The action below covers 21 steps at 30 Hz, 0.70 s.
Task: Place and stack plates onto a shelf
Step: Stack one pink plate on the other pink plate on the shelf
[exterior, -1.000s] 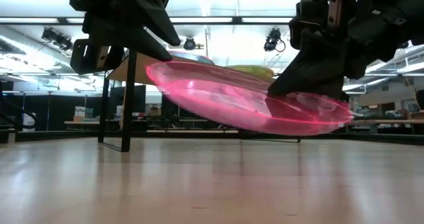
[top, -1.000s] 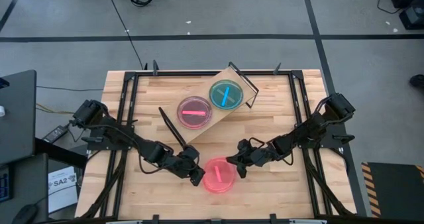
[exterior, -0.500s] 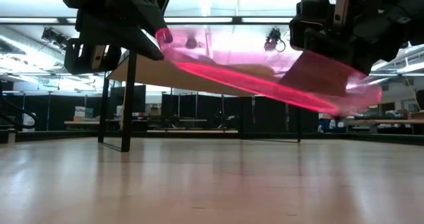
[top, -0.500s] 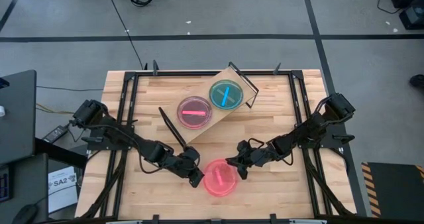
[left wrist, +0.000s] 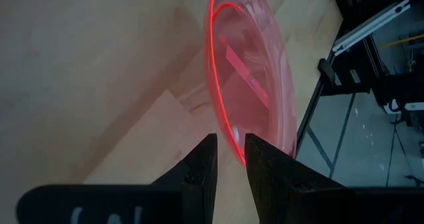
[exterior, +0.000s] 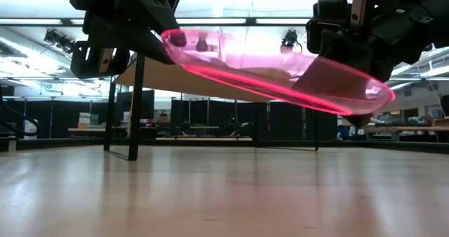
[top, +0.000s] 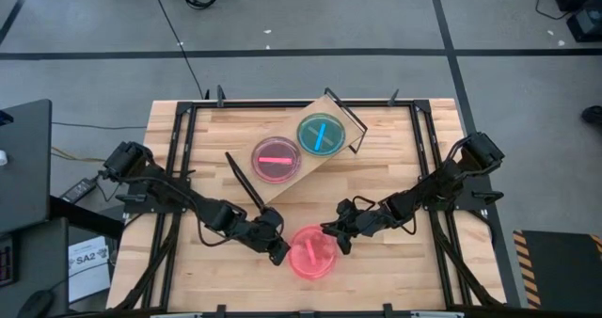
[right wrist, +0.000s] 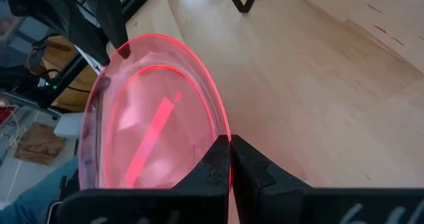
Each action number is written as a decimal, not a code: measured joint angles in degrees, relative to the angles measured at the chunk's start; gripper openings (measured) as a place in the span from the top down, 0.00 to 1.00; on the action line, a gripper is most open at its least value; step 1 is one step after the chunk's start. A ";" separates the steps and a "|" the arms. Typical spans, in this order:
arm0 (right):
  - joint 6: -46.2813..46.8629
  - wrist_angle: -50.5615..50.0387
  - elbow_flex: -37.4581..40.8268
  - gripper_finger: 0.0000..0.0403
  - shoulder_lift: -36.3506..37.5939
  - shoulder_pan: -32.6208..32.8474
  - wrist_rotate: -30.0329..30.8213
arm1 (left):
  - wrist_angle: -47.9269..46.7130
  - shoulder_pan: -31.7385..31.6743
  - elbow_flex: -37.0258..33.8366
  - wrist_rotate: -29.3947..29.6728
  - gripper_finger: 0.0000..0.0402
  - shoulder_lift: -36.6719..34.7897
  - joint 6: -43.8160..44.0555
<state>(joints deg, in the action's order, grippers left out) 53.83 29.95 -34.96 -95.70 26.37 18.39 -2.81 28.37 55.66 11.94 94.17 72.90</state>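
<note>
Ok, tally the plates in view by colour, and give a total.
Bright pink plate, held off the table by the right gripper: 1
Darker pink plate on the shelf: 1
Teal plate on the shelf: 1
Total: 3

**Pink plate held aloft by one hand**

Down at counter level, the pink plate [exterior: 280, 76] hangs clear of the wooden counter [exterior: 210, 195], tilted, its high edge at one side and its low edge at the other. The left hand [exterior: 172, 37] is part open at the raised rim, dark bulk looming above. The right hand [exterior: 361, 100] grips the lower rim on the opposite side. Behind the plate stands the shelf [exterior: 210, 79], its light board seen edge-on, one black wire leg [exterior: 135, 107] planted on the counter. Ceiling lights glow across the room beyond.
</note>
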 joint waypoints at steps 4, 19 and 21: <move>1.78 0.00 0.00 0.98 0.00 0.00 0.20 | 0.02 -0.61 0.00 0.03 0.80 0.00 0.00; 1.98 2.18 0.02 0.98 0.00 0.00 1.07 | -0.12 -1.57 0.00 -0.11 0.86 0.00 0.02; 1.96 2.36 0.02 0.98 0.00 0.00 1.07 | -0.16 -1.54 0.00 -0.14 0.89 0.00 0.00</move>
<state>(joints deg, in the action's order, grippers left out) 55.79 32.31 -34.94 -95.70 26.37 19.46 -2.97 26.83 55.66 11.79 94.17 72.90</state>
